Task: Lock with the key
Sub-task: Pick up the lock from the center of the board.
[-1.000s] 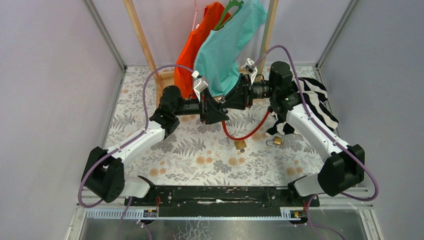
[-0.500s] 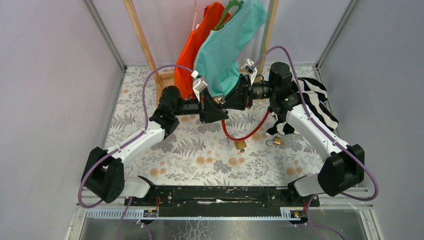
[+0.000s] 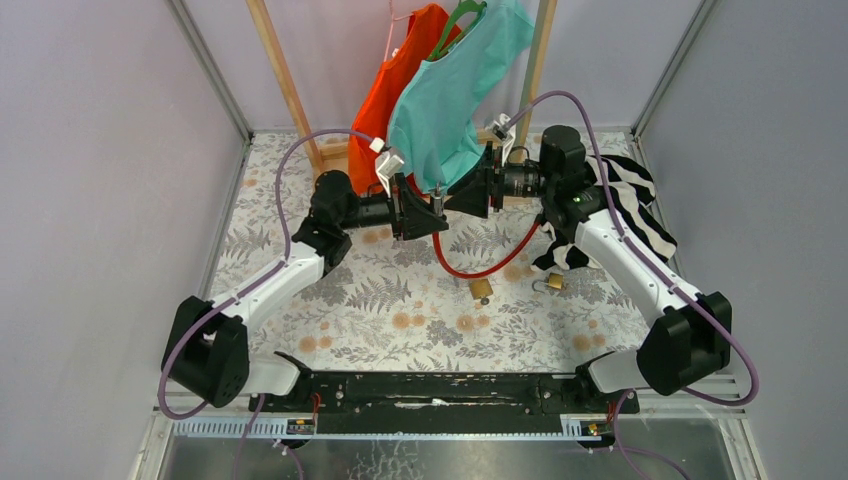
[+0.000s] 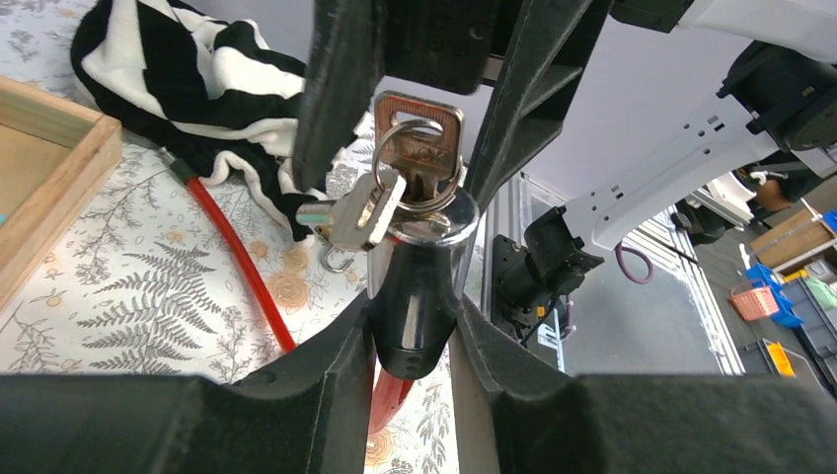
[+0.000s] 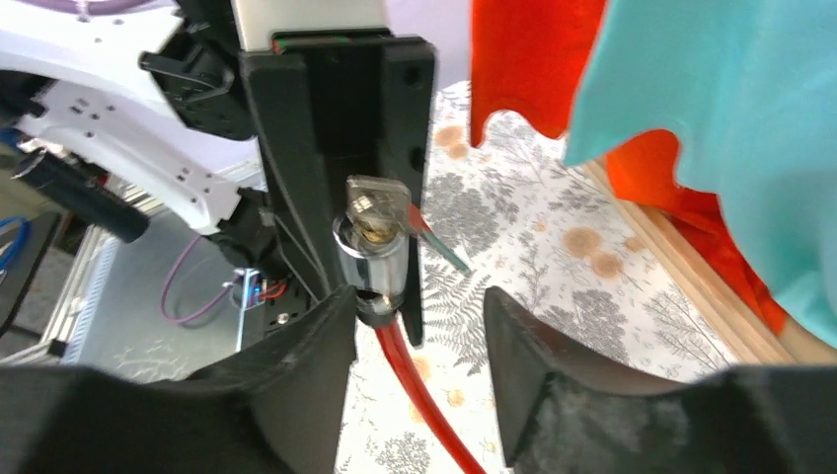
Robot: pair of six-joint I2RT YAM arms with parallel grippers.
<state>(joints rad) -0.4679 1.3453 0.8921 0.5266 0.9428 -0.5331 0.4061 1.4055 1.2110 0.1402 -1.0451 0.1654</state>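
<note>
Above the floral-patterned table [image 3: 400,320], our left gripper [image 4: 413,334] pinches the chrome-and-black barrel [image 4: 413,296] of the red cable lock [image 3: 485,273], with the silver key [image 4: 419,138] seated inside. Our right gripper [image 5: 415,314] stands spread, gripping nothing. Whether the key has been turned, we cannot tell.

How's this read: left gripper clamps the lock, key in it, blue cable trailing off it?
Wrong on colour: the cable is red, not blue, as the left wrist view shows. The left gripper does clamp the lock, with the key in it.
</note>
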